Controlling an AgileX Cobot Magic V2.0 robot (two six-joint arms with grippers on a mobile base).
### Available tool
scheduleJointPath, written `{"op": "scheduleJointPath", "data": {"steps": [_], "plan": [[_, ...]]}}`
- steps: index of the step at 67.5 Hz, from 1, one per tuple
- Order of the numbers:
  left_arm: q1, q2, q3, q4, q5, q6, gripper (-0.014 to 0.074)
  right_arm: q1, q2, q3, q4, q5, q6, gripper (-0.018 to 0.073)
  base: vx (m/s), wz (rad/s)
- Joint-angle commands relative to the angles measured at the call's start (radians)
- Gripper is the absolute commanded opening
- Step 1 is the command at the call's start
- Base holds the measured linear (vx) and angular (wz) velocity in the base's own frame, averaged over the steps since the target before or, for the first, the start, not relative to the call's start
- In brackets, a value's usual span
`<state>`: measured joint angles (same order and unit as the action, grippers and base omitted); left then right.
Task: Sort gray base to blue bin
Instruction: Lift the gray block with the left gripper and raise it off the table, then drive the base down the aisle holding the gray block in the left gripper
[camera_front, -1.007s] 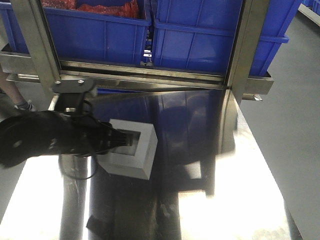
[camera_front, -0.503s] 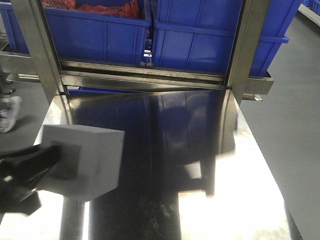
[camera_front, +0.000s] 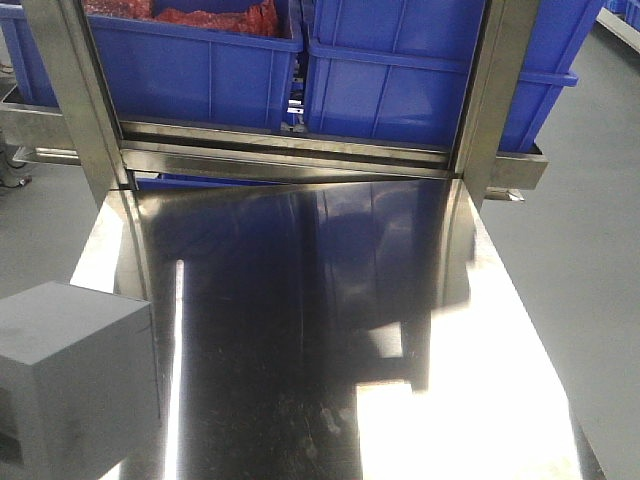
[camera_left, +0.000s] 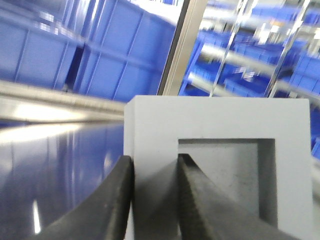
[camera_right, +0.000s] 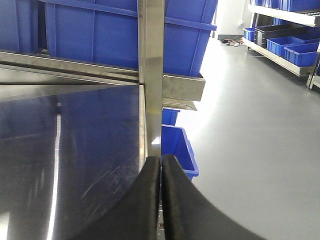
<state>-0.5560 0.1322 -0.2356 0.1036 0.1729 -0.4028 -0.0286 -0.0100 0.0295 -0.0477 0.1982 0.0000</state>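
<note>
Gray base (camera_front: 75, 388) shifted lower left, wall clamped in left hand (camera_left: 154, 164).

1. One gray base (camera_front: 75, 385), lower left of the front view.
2. At least three ribbed blue crates (camera_front: 190, 70), across the top.
3. Two steel uprights (camera_front: 70, 90), upper left and upper right.
4. One tabletop (camera_front: 330, 330).

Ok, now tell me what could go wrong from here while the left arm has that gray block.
1. The left gripper pinches just one wall of the gray base, one finger outside and one in the recess, so the block could swivel or slip out.
2. In the front view the base hangs by the left edge of the table with no bin visible under it; a drop would likely hit steel or floor.
</note>
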Motion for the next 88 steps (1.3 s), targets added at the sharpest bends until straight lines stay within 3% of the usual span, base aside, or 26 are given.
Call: {"op": "scheduleJointPath", "data": {"steps": [1, 88], "plan": [[-0.003, -0.008, -0.028, -0.001, -0.109, -0.004, -0.0007, 0.001, -0.016, 0.007, -0.005, -0.072, -0.012, -0.0005, 0.00, 0.00], [-0.003, -0.008, -0.028, -0.001, -0.109, -0.004, -0.0007, 0.001, -0.016, 0.007, -0.005, -0.071, -0.012, -0.0005, -0.01, -0.02]]}}
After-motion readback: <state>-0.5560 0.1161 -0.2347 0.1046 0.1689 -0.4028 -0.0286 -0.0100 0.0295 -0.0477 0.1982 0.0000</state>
